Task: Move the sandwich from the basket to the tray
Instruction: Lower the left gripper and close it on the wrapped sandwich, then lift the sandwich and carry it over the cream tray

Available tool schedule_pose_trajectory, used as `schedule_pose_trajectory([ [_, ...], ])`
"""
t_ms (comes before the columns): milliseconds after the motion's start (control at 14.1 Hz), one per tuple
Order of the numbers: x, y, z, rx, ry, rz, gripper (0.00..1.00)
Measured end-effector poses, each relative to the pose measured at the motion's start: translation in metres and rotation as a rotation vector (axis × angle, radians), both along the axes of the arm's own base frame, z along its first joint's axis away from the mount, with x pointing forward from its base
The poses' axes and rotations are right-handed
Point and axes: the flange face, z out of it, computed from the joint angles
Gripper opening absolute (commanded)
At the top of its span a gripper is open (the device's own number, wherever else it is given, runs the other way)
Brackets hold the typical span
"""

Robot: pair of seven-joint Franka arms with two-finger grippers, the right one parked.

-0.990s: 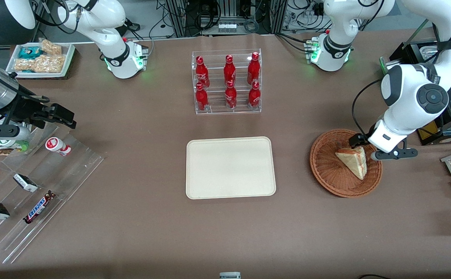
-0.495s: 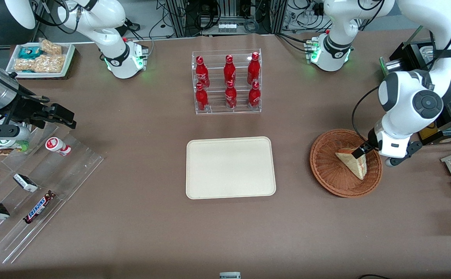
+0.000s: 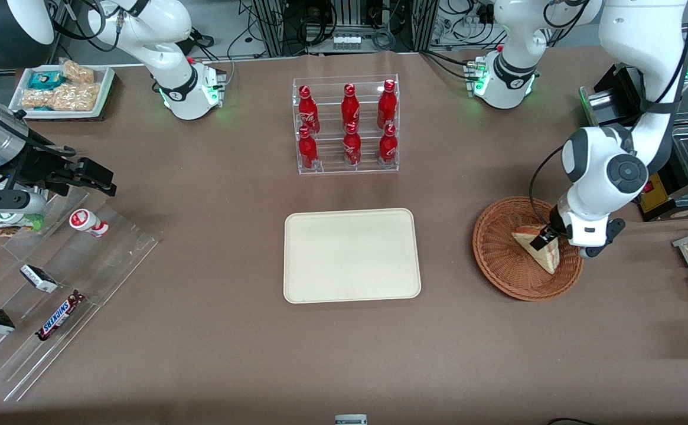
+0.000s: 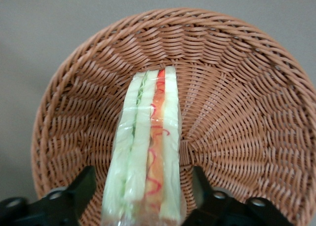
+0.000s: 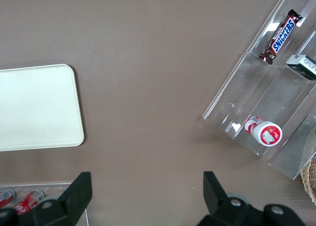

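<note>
Sandwich position: below the two fingers of the tool, standing on edge in the basket, with its layered cut edge of pale bread, green, orange and red filling turned toward the wrist camera.

Tool state: the fingers are spread, one for each flat face of the sandwich. Each is still above its face, not yet touching it.

Tool position, front view: the tool is still above the basket, at the upper corner of the sandwich. The sandwich extends from the tool toward the front camera, and its lower tip lies near the basket rim.

Arm pose: the wrist housing sits directly above the tool, over the basket edge at the working arm's end of the desk. The forearm rises steeply from the wrist to a large white joint, and the upper link continues upward, out of the front view.

Outward from the tool: the basket rests on the desk. The tray lies flat, well apart from the tool, toward the parked arm's end of the desk. A clear rack of red bottles stands farther from the front camera than the tray.
</note>
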Motion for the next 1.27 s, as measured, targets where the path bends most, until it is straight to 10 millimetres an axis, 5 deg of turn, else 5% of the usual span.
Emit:
schedule_pose_trajectory([
  [283,0.009,-0.001,0.004,-0.001,-0.014,0.031,0.03],
  [566,0.029,-0.025,0.044,0.002,0.055,-0.008,0.03],
  [848,0.036,-0.111,0.079,-0.001,0.054,-0.146,0.03],
  [1273,0.021,-0.272,0.075,-0.014,0.016,-0.4,0.05],
])
